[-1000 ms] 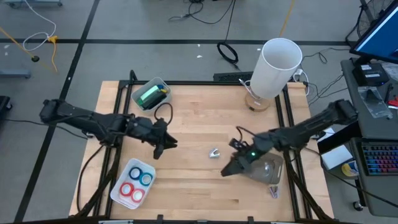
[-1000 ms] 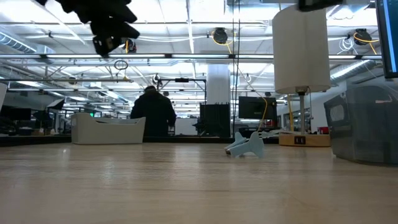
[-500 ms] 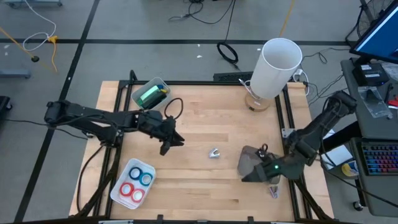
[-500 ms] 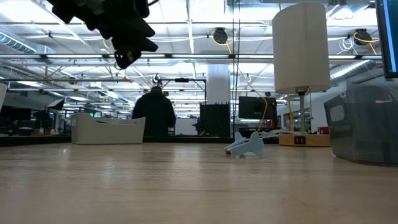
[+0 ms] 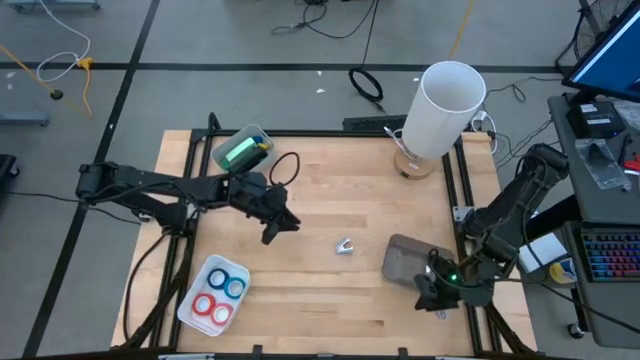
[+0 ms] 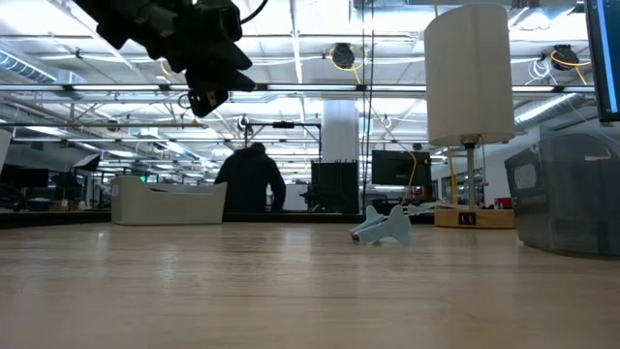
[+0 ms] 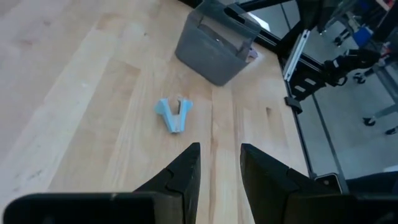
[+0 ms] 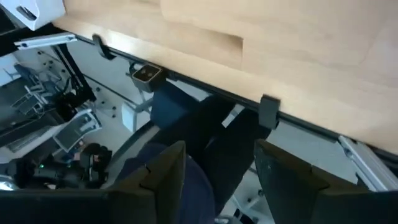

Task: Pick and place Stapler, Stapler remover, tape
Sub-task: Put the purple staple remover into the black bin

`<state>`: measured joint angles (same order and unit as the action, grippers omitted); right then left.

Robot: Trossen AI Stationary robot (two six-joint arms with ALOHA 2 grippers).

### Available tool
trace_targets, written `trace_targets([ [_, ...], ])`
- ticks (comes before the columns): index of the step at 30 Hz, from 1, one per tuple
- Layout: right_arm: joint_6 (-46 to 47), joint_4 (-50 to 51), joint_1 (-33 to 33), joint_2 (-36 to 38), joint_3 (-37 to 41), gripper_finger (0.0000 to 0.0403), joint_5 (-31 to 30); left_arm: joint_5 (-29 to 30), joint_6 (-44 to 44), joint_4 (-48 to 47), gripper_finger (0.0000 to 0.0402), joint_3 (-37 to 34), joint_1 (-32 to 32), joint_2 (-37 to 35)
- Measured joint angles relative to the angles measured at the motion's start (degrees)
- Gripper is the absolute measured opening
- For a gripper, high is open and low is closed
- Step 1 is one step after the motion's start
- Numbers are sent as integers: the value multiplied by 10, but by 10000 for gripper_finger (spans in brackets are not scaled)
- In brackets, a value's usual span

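Left end effector point(image 5: 277, 226) hangs above the wooden surface point(image 5: 340, 190), left of centre, nothing between fingers point(image 7: 183, 177); they stand apart w/ a narrow gap, empty. Seen from low cam it is up high, well clear of the surface.

Staple remover point(image 5: 344, 245), pale blue, lies on bare wood near mid-surface, between the two arms. In left wrist view it sits ahead of the fingers point(image 7: 173, 114), not touching anything.

Grey bin point(image 5: 410, 262) on the surface's right side, just right of the remover but apart from it. Contents can't be made out.

Right end effector point(image 5: 430, 293) at the surface's near right corner, close beside the grey bin's near edge. Fingers point(image 8: 163, 174) spread apart, nothing clamped; wrist cam looks past the surface edge to the floor/frame area below.

Tape: four rolls, 2 blue point(image 5: 232, 283) + 2 red point(image 5: 209, 306), sit in a white tray point(image 5: 190, 298) near the front-left corner. Well apart from both arms.

Clear container point(image 5: 227, 143) w/ a green item point(image 5: 241, 153) inside at back-left. Can't tell what the green item is.

White cylinder point(image 5: 446, 105) on a wooden base at back-right.

Person point(image 6: 249, 179) in dark top visible in the room beyond, low view.
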<state>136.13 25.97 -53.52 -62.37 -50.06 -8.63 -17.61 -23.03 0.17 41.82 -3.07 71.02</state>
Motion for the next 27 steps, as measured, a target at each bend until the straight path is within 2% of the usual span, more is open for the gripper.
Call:
trace_targets([
  [7, 22, -7, -15, 0, 0, 187, 30, 0, 7, 1, 113, 0, -15, 0],
  [17, 27, -1, -29, 0, 0, 186, 29, -14, 15, 1, 113, 0, -37, 0],
  [27, -85, -2, -29, 0, 0, 182, 25, -20, 24, 1, 113, 0, -37, 0],
])
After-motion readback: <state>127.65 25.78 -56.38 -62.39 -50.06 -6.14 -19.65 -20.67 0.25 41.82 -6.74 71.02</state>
